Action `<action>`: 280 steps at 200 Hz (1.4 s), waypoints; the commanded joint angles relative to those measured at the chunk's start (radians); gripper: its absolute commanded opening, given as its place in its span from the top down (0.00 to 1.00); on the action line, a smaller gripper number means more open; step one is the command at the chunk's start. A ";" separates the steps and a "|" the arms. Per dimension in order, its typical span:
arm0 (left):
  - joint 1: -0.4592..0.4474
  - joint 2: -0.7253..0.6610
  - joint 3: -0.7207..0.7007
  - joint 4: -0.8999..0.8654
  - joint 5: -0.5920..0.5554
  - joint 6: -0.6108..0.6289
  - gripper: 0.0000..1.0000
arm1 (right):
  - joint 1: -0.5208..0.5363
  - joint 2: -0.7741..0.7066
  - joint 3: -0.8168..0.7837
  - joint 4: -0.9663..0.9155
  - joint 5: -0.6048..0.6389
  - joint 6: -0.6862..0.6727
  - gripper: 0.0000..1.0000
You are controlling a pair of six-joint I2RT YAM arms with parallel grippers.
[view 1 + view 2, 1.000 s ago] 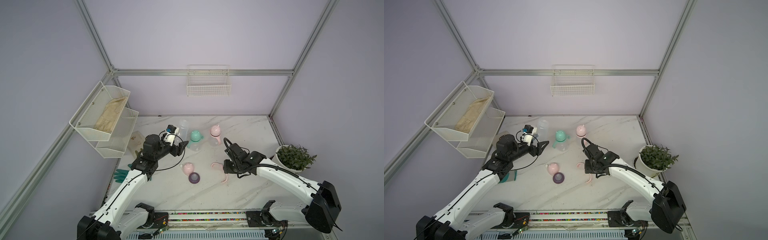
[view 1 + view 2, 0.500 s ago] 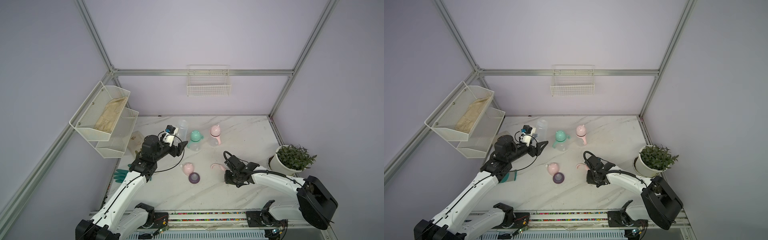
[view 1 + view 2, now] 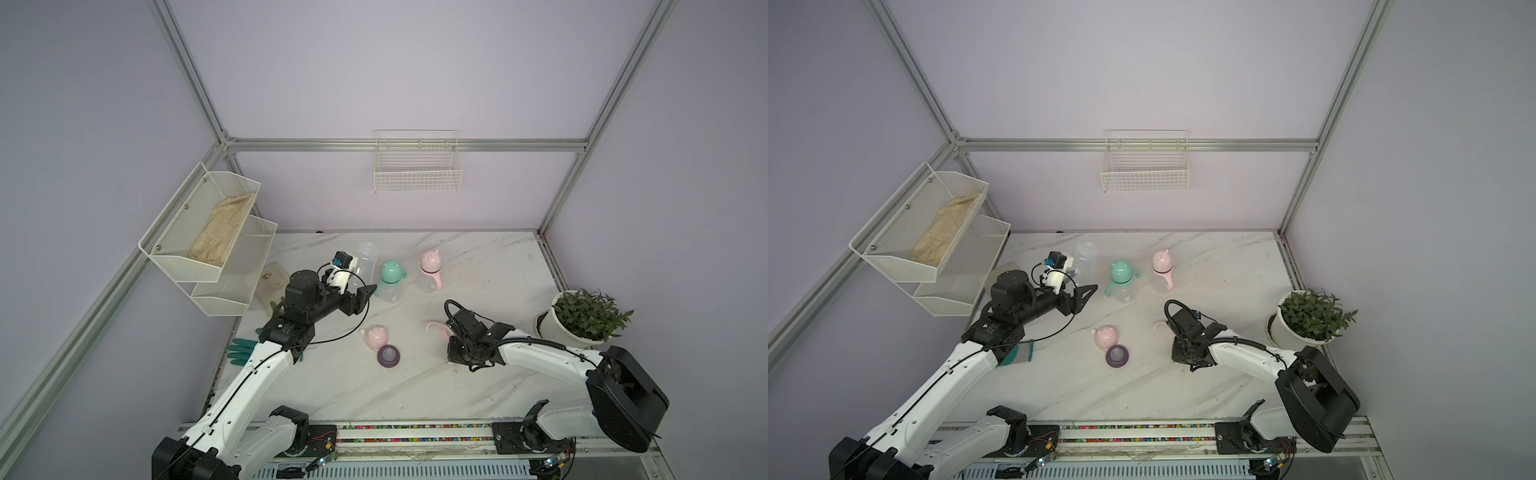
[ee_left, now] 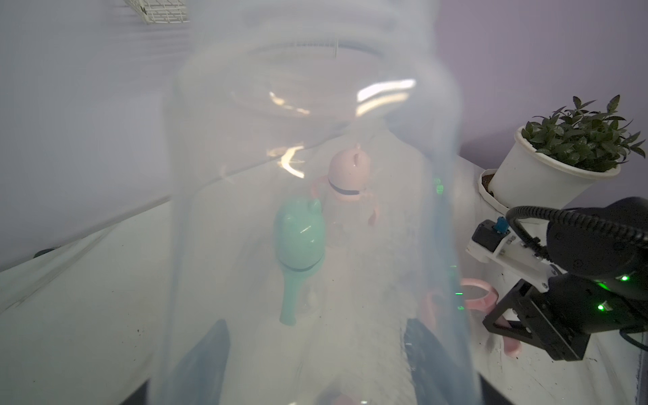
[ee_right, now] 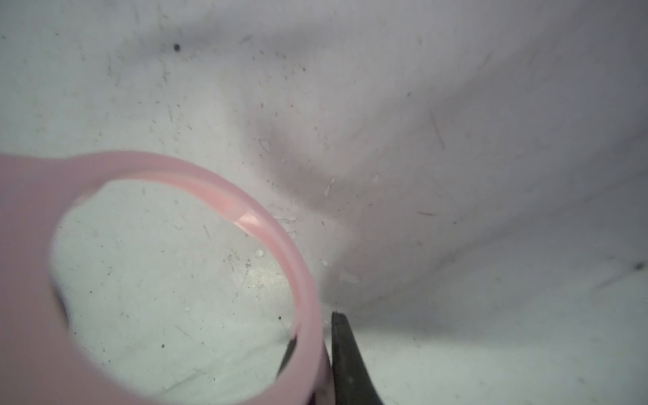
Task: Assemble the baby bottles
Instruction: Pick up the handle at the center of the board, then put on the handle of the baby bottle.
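Two thin black fingers (image 5: 345,354) of the right gripper (image 5: 312,336) are pinched nearly together on the wall of the pink two-handled plastic ring (image 5: 245,210). One finger sits inside the hoop and one outside. The ring is low over the white marble surface (image 3: 478,270); whether it touches I cannot tell.

Such a narrow bite on a thin rim can let the ring swing. I judge the lift should go straight up and slowly, with the hoop level before any sideways travel.

The ring probably belongs on the threaded neck of the clear plastic bottle body (image 4: 315,175). The left gripper (image 3: 360,298) appears to clasp that bottle near its base, fingers set wide around it and the bottle upright. The ring should come down centred over the neck, handles pointing downward.

In a top view the ring (image 3: 435,326) pokes out just beside the right gripper, well apart from the held bottle. A pink eared dome cap (image 3: 376,334) and a purple nipple collar (image 3: 388,356) lie between the two arms, so the carry should pass above them.
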 commanded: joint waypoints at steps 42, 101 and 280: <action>-0.118 0.061 0.110 -0.126 0.013 0.072 1.00 | 0.003 -0.038 0.503 -0.234 0.232 -0.257 1.00; -0.182 0.078 0.155 -0.192 0.030 0.109 1.00 | 0.001 0.202 0.873 -0.173 0.183 -0.463 1.00; -0.185 0.253 0.315 -0.184 -0.061 0.077 1.00 | 0.087 0.191 0.811 -0.089 0.032 -0.552 1.00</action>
